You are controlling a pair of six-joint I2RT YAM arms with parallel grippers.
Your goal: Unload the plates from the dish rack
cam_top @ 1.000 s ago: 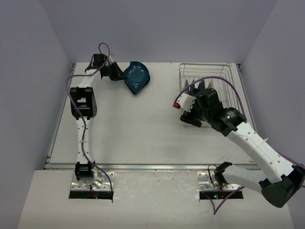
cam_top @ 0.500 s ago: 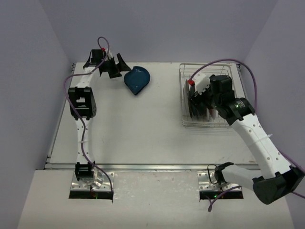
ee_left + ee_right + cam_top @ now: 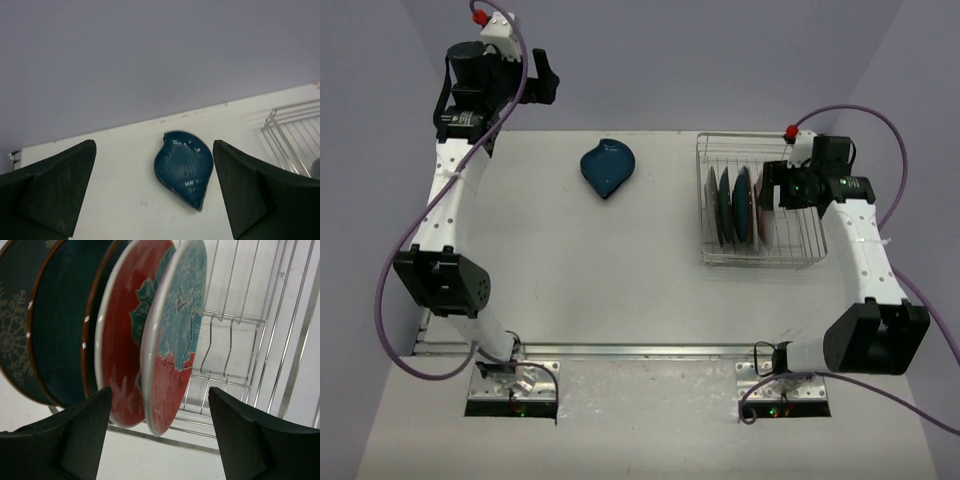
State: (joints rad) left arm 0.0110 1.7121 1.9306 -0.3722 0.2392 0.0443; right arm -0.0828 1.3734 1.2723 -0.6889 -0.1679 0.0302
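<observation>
While plates (image 3: 125, 340) stand racked, the right hand (image 3: 159, 392) gapes just beside them.

Worktop (image 3: 620, 280): white, matte, fills the centre of the top view, with a silvery rail (image 3: 640, 350) along its lower edge. Pale lilac-grey back wall (image 3: 660, 60) at the top of the frame, left wall (image 3: 360, 150) and right wall (image 3: 930, 80) at the sides.

A white table boxed in by plain lavender-grey walls
The matte white table (image 3: 620, 280) meets the back wall (image 3: 650, 60) at its far edge, while the left wall (image 3: 375, 150) and right wall (image 3: 920, 110) close in the sides; a metal strip (image 3: 640, 350) lines the near edge, and the light is soft and even
</observation>
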